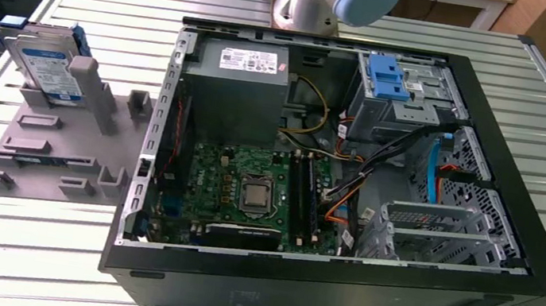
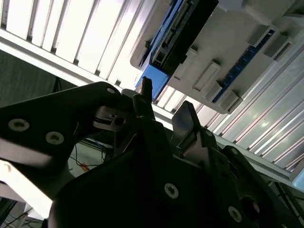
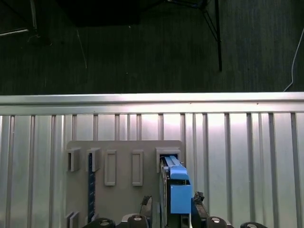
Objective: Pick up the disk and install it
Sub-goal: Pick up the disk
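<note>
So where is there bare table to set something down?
On the table, bare slats lie nearer the camera than the grey holder, and in a strip on the exterior view's right of the computer case. Inside the case is crowded.

Exterior view overhead; both wrist views near disk [image 3: 176, 192] [image 2: 154, 78].

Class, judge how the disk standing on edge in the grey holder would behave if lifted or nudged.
The disk looks like a rigid metal slab, so probably stiff and heavy for its size. Standing on edge in the grey holder, it might tip if nudged sideways. Its blue carrier frame looks plastic and may flex under the pincer.
</note>
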`<state>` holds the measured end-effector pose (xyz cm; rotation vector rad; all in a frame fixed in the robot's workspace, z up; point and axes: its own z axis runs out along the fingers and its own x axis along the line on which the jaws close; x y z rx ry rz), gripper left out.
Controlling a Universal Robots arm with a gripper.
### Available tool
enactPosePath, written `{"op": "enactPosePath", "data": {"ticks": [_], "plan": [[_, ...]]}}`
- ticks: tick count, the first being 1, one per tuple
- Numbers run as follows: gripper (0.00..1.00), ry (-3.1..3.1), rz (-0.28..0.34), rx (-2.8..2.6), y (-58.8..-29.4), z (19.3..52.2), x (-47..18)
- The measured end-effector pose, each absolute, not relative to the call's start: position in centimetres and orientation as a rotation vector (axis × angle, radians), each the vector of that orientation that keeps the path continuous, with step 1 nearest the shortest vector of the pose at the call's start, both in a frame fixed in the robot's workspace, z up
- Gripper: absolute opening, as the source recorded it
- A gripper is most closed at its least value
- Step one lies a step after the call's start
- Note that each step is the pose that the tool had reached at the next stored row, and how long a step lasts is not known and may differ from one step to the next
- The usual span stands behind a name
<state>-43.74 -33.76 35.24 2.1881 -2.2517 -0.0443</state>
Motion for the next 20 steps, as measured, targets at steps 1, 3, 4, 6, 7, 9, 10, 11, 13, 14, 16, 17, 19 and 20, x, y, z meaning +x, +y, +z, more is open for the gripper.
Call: {"op": "enactPosePath", "data": {"ticks": [1,3,4,6,7,9,10,11,13,14,16,17,19,20], "plan": [[0.45,-2.252,-0.044,2.188,-33.8,35.2,-43.7],[0.46,-2.252,-0.044,2.188,-33.8,35.2,-43.7],[0.46,-2.252,-0.044,2.188,-33.8,35.2,-43.7],[0.52,-2.252,-0.044,2.188,-33.8,35.2,-43.7],[0.52,-2.252,-0.044,2.188,-33.7,35.1,-43.7],[0.52,-2.252,-0.044,2.188,-33.7,35.0,-43.6],[0.52,-2.252,-0.044,2.188,-33.7,34.9,-43.6],[0.52,-2.252,-0.044,2.188,-33.7,34.8,-43.6],[0.52,-2.244,-0.044,2.195,-33.7,34.6,-43.6],[0.52,-2.235,-0.044,2.205,-33.7,34.5,-43.6],[0.52,-2.230,-0.044,2.210,-33.7,34.2,-43.6],[0.52,-2.230,-0.044,2.210,-33.6,34.1,-43.6],[0.52,-2.230,-0.044,2.210,-33.5,34.0,-43.6],[0.52,-2.230,-0.044,2.210,-33.5,33.9,-43.6]]}}
